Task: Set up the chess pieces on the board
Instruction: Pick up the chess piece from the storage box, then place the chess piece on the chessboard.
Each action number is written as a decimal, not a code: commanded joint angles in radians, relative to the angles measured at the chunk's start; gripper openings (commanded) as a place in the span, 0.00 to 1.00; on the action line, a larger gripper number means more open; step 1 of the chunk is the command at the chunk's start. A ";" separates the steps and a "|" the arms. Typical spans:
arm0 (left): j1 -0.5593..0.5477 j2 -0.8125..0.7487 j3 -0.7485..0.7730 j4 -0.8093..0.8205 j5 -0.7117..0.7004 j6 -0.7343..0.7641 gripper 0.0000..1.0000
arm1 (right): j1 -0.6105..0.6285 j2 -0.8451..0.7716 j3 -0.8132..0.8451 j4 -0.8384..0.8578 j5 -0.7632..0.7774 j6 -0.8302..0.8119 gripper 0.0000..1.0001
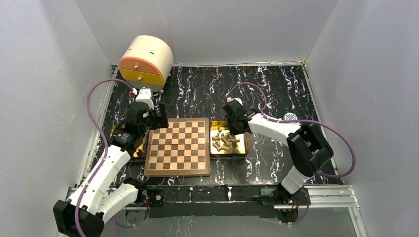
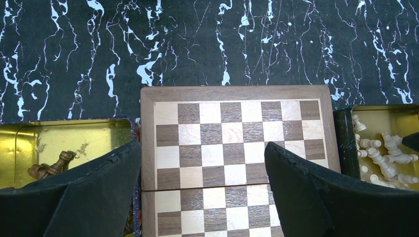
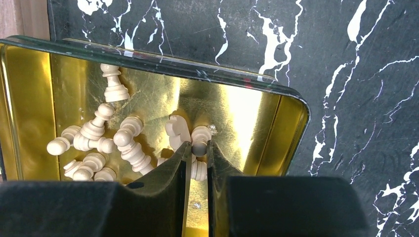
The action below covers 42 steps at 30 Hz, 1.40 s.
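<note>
Your right gripper (image 3: 197, 154) is sitting low inside the gold tray (image 3: 276, 123), just right of the board (image 1: 179, 147). Its jaws are almost together and are pinching one pale piece (image 3: 200, 139) among the chess pieces (image 3: 94, 133) lying there. Your left gripper (image 2: 202, 190) is hanging over the board's far left corner, with jaws standing wide apart and holding nothing.

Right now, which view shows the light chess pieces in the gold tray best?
The right wrist view: the light chess pieces fill it close up, shapes distinct, in the gold tray. The top view shows a small heap; the left wrist view, a few at its right edge.
</note>
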 commanded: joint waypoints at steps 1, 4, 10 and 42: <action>-0.005 -0.005 0.019 -0.002 -0.030 0.007 0.91 | 0.009 -0.003 0.011 -0.022 0.033 0.019 0.20; -0.006 -0.007 0.018 -0.002 -0.034 0.008 0.91 | 0.015 -0.016 0.040 -0.058 0.038 0.021 0.18; -0.006 -0.005 0.020 -0.004 -0.046 0.009 0.91 | 0.035 -0.052 0.160 -0.173 0.076 0.022 0.15; -0.006 -0.057 0.070 -0.104 -0.326 -0.015 0.91 | 0.213 0.407 0.734 -0.270 -0.031 -0.036 0.16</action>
